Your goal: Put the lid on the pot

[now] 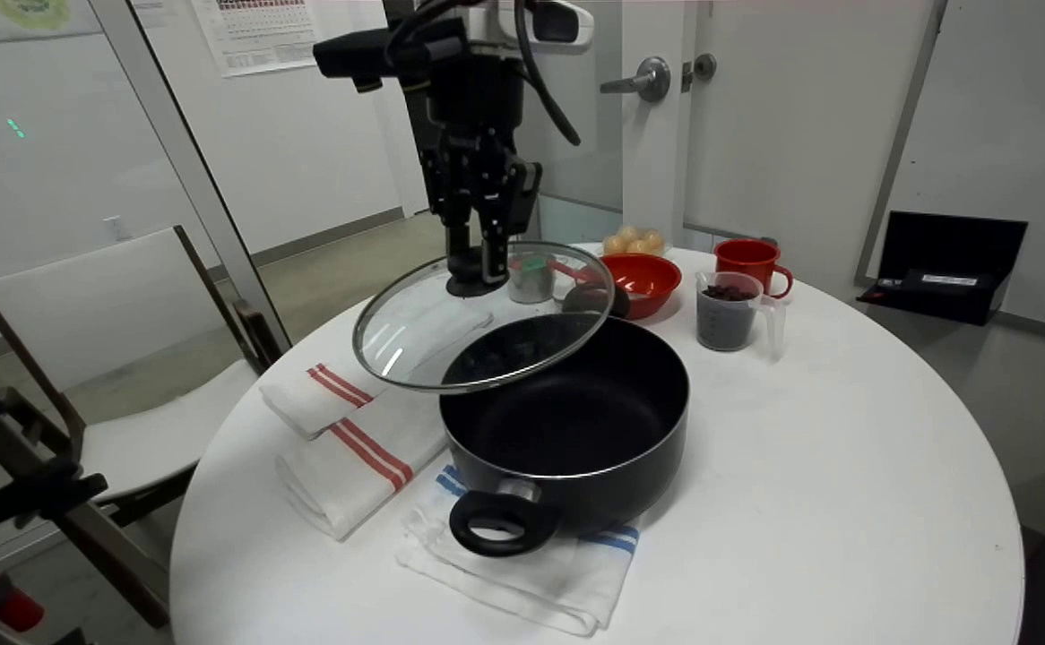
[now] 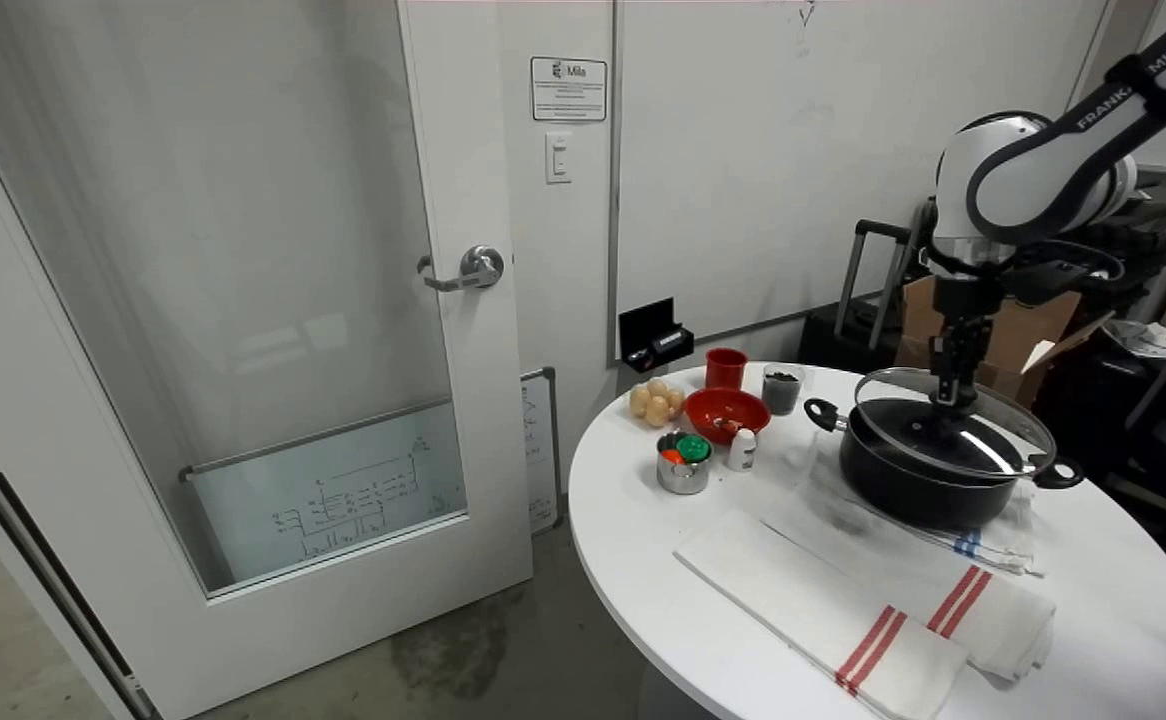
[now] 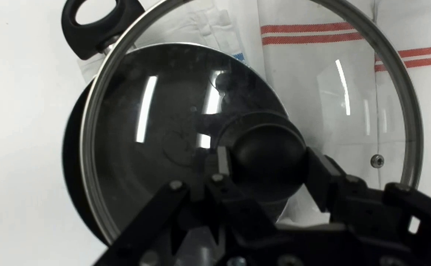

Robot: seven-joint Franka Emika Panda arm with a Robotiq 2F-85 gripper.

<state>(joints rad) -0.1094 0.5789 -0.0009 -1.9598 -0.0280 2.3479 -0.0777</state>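
I have the gripper (image 1: 478, 262) clamped on the knob (image 3: 269, 157) of the lid (image 1: 451, 336), above the pot (image 1: 576, 434) but off-centre toward the red-striped towels (image 1: 363, 461), so I'd shift away from them before lowering.

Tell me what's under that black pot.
A blue-striped white cloth; parts of it stick out from beneath the pot. Whatever lies under the pot's middle is covered and cannot be seen.

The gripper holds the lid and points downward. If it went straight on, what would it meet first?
Probably the rim of the pot: the lid, its knob between the fingers, appears off-centre above it and would touch there first. Any gap is hard to judge.
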